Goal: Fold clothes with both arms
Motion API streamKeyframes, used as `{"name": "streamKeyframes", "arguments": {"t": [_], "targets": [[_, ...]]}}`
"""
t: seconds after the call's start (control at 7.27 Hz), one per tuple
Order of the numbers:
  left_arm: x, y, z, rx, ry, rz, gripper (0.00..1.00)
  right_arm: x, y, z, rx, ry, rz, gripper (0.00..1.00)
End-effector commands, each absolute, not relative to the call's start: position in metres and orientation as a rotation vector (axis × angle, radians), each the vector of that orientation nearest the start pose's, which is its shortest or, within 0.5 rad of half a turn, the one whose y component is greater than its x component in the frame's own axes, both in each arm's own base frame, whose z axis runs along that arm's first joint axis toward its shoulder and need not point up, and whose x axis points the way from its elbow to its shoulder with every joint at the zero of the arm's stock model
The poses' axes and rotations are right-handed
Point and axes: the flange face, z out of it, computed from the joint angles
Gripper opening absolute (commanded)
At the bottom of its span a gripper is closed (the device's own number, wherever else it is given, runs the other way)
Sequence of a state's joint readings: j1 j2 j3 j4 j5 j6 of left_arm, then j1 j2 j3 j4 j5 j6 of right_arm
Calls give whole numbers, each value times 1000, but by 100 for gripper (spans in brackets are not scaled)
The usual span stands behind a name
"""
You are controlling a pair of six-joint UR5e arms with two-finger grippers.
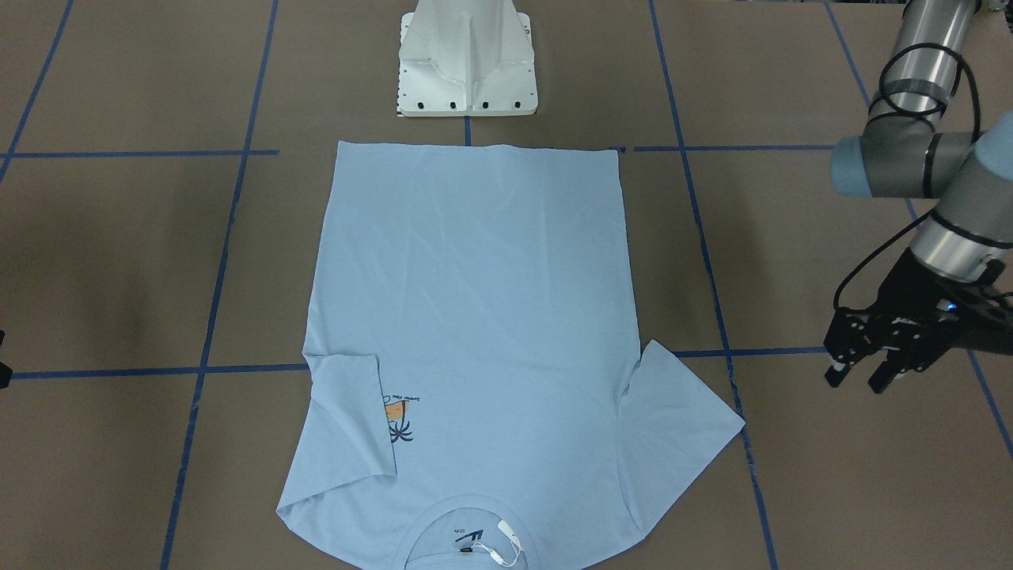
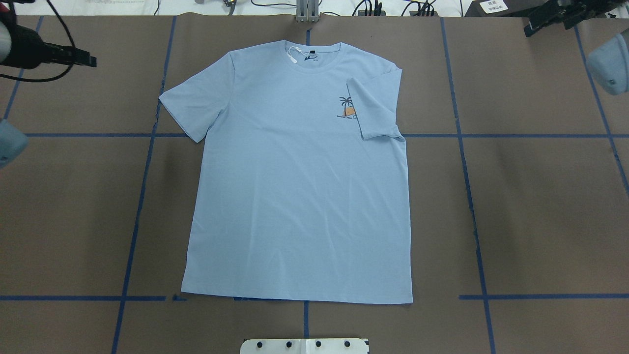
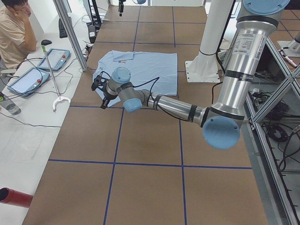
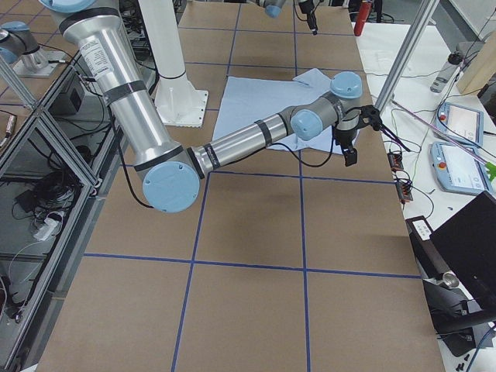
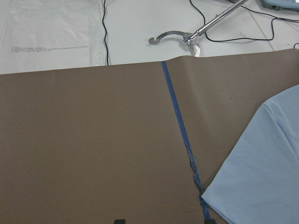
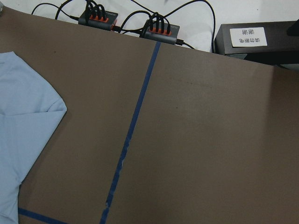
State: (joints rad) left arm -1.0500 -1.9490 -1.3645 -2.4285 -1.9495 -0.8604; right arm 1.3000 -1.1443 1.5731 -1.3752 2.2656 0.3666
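The light blue T-shirt [image 2: 300,187] lies flat on the brown table, collar and white tag [image 2: 293,54] on the side far from the robot. The sleeve on the robot's right [image 2: 376,105] is folded inward and partly covers the palm print [image 2: 346,108]. The other sleeve [image 2: 194,103] lies spread out. My left gripper [image 1: 859,380] hovers open beyond the spread sleeve [image 1: 681,412], holding nothing. My right gripper [image 2: 530,27] sits at the far right corner, clear of the shirt, its fingers apart and empty. Each wrist view catches only an edge of the shirt [image 5: 266,172] [image 6: 18,121].
The white pedestal base [image 1: 467,63] stands just behind the shirt's hem. Blue tape lines [image 2: 467,172] grid the table. A metal grabber tool [image 5: 187,37], cable hubs [image 6: 161,30] and tablets [image 3: 26,79] lie past the far edge, where a person [image 3: 14,33] sits.
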Motion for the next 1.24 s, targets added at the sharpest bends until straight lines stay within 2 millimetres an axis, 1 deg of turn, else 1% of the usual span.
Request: {"name": "streamKeyframes", "arguments": {"t": [0.0,0.14,0.27,0.41,0.69,0.82,1.1], "targets": [[324,-645,469,578,897,-148,58,-106,-650,395,356,-819,-125,100],[355,-645,471,573,879,-155,54,-106,-650,395,356,-819,-126,100],[368,-651,471,577,870,-156,53,-106,-651,397,354,-816,-124,100],[379,-650,479,570,871,-146,53,-106,-651,397,354,-816,-124,100],[387,-647,486,557,862,-139,53,-106,-651,397,353,-816,-123,100],[391,-646,483,559,867,-135,53,-106,-651,398,353,-814,-122,100],[392,-645,484,556,867,-132,47,-106,-651,398,353,-814,-122,100]]}}
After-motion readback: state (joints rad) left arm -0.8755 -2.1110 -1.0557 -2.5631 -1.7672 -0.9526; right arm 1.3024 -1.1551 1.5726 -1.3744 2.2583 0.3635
